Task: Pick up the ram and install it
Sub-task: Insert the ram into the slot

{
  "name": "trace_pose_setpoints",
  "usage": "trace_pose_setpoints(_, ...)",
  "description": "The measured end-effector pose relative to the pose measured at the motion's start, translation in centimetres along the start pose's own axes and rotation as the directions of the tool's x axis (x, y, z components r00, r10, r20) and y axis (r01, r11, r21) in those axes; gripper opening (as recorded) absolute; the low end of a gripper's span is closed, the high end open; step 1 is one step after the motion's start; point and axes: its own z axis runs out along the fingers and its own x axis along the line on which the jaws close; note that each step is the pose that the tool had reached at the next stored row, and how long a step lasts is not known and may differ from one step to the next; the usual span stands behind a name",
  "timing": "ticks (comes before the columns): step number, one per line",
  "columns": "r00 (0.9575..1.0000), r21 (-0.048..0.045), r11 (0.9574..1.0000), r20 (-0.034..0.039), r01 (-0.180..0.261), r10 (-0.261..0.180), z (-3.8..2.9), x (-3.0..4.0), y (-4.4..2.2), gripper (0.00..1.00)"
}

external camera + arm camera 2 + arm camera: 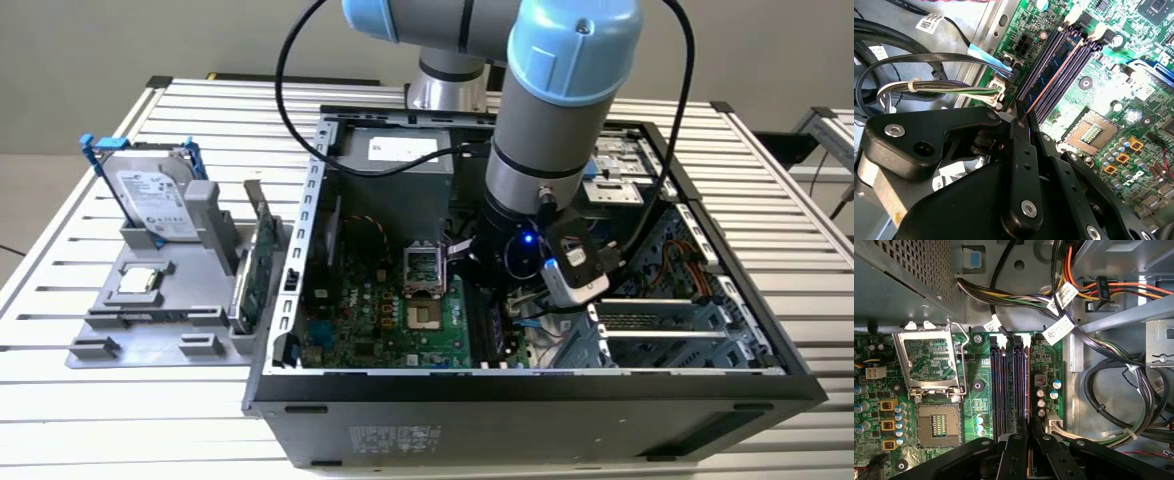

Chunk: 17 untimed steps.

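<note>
Black gripper (1023,116) fingers are clamping shut on the ram (1051,70), holding it edge-down in a memory slot (999,385) for seating inside the computer case (534,385).

The arm (547,120) is grey with pale blue caps, black cables looping off it. The gripper (1021,117) is matte black, silver screw heads dotted over it. The ram (1054,65) shows a dark blue face with an orange-lit edge, between black slots. The motherboard (974,375) is bright green — speckled with silver solder points, teal-topped capacitors and yellow-cornered black squares. The computer case (534,400) is black outside, bare grey metal within. Wire bundles (1019,297) run yellow, orange, black and white. On the ribbed silver table (107,400) sits a grey holder (147,320) — the hard drive (150,200) in it silver, framed in blue.
</note>
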Motion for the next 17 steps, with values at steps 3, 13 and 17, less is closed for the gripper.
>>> trace_pose_setpoints(3, 1.0, 0.0, 1.0, 0.0, 0.0, 0.0, 0.0, 0.01, 0.0, 0.0)
trace_pose_setpoints(13, 1.0, 0.0014, 1.0, -0.0006, 0.001, -0.001, -0.22, -0.1, 0.01, 0.0)
trace_pose_setpoints(17, 1.0, 0.0017, 1.0, -0.0007, 0.002, -0.002, -0.23, -0.28, 0.02, 0.0)
